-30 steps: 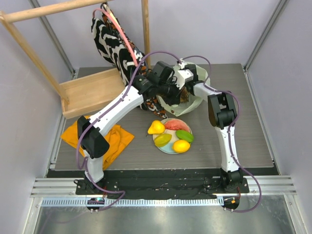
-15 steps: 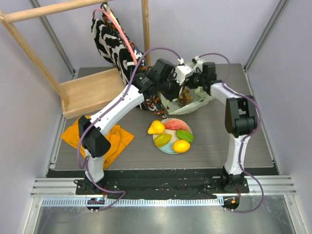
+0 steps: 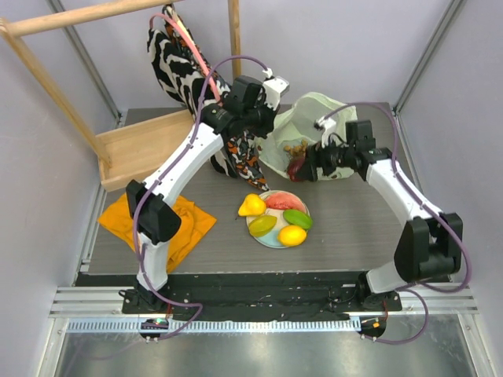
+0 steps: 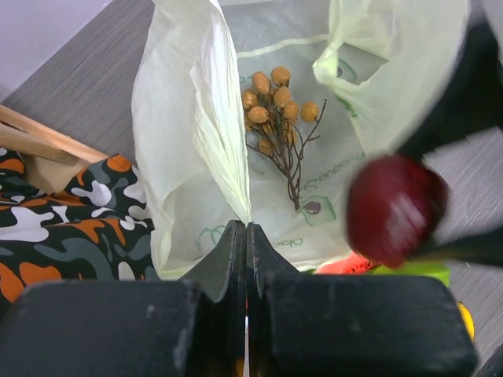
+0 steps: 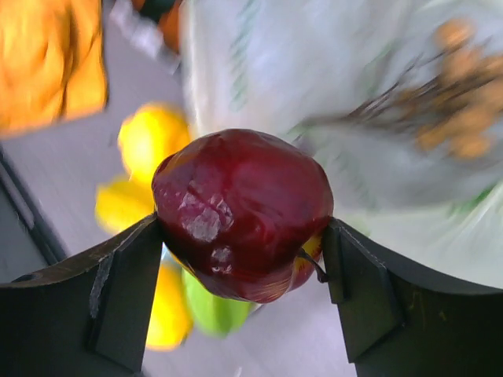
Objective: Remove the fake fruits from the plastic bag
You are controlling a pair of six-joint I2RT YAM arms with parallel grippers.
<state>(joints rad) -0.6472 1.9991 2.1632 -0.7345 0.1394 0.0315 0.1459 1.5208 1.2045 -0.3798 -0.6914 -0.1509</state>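
At the far middle of the bench (image 3: 369,228), the plastic bag (image 3: 306,126) lies with its mouth pulled open, lifted along one edge. The left end effector (image 4: 247,232) is pinched tight on a fold of the bag's thin pale-green film, its two fingers pressed together with only the film between them. Inside the bag, the brownish grape bunch (image 4: 275,102) rests on the lower wall, its stems pointing towards the mouth.

Just outside the bag mouth, the right end effector (image 5: 244,216) clasps the dark red ball (image 5: 244,212), one finger against each side of it. From above, the ball sits over the near edge of the bag. In the left wrist view the ball is blurred.

On the plate, near the front of the bag, lie the yellow pear (image 3: 251,206), the red watermelon slice (image 3: 279,201), a green oval (image 3: 297,218), a yellow-green oval (image 3: 262,225) and a yellow oval (image 3: 292,235), all touching or nearly so.

A camouflage-patterned cloth (image 4: 55,212) lies just to the left of the bag. The zebra-patterned cloth bag (image 3: 169,55) hangs from a wooden frame (image 3: 145,145) at the far left, and an orange cloth (image 3: 161,224) lies on the near left of the bench.
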